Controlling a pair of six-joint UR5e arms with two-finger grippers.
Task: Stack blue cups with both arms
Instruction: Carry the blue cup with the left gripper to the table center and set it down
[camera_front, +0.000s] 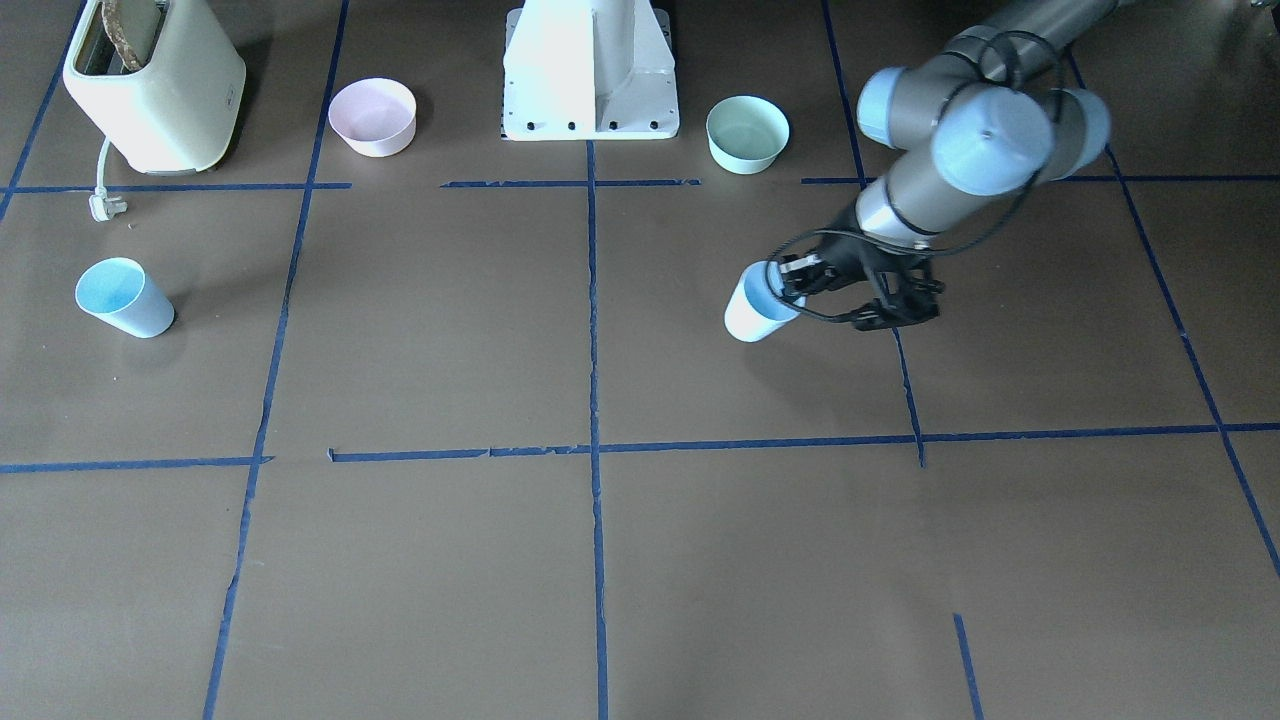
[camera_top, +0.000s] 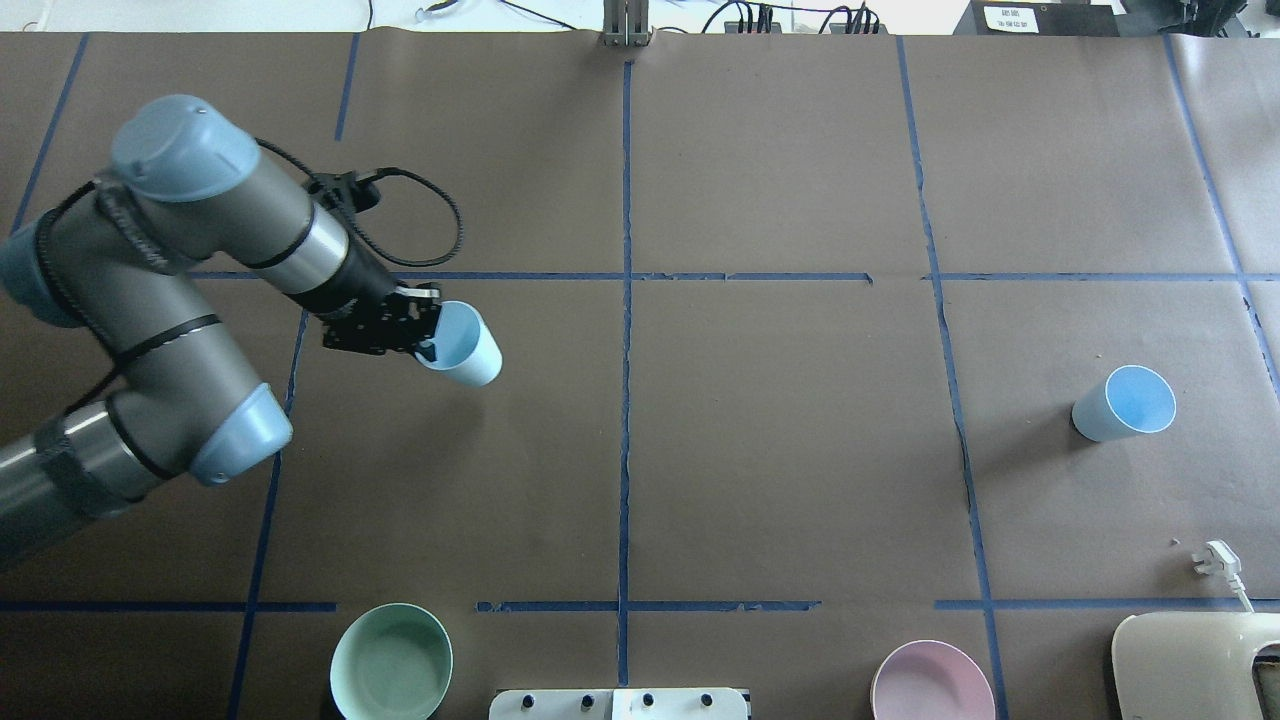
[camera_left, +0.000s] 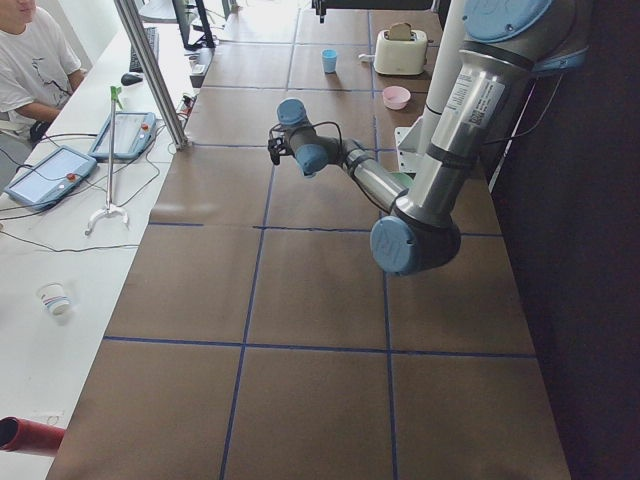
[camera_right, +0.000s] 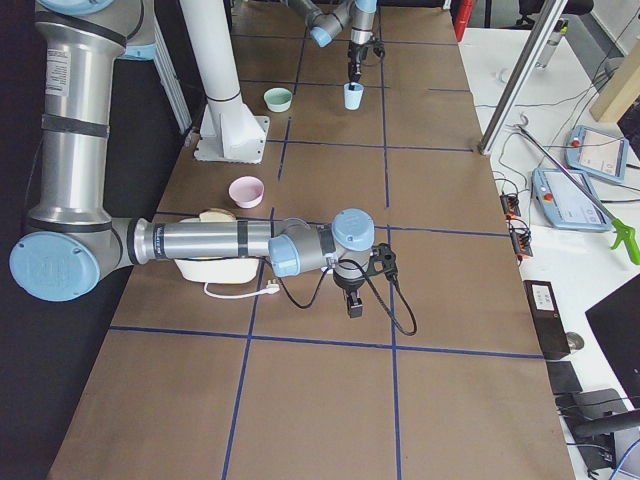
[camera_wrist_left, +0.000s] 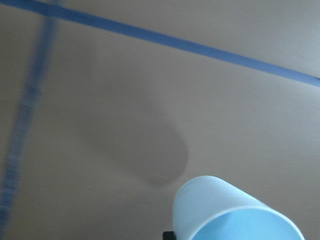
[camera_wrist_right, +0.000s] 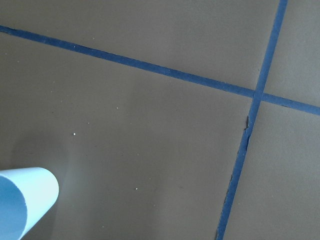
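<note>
Left gripper (camera_top: 432, 340): clamped on the rim of the held cup (camera_top: 468, 355), with what looks like one finger inside the mouth and one on the outer wall. The held cup hangs mouth-up and looks roughly upright in the right-side view. In the left wrist view its shadow lies apart from its base, so we judge it lifted clear of the table (camera_top: 780, 450). It is over the robot's left half, between the centre tape line and the left edge, with the green bowl (camera_front: 747, 133) well apart on the robot's side. The free cup (camera_top: 1122, 403) stands mouth-up far over on the right half, nothing touching it. The toaster (camera_front: 155, 90) and pink bowl (camera_front: 373, 117) sit between it and the robot's edge of the table. The right gripper (camera_right: 352, 302) shows only in the right-side view, pointing down beyond the toaster, and we cannot tell whether it is apart or together. Its wrist camera catches only a bit of the free cup low in the left corner, so we judge it beside that cup, not around it. Step in hand, as we read it: first cup picked up, second not yet grasped. The next move calls for the left arm to carry the held cup to the centre tape line, then for both arms to bring the cups together near the middle. The held cup should go base-first into the free cup's mouth, axes lined up. Risk noted: a rim pinch lets a cup swing, so the descent wants to be slow.
</note>
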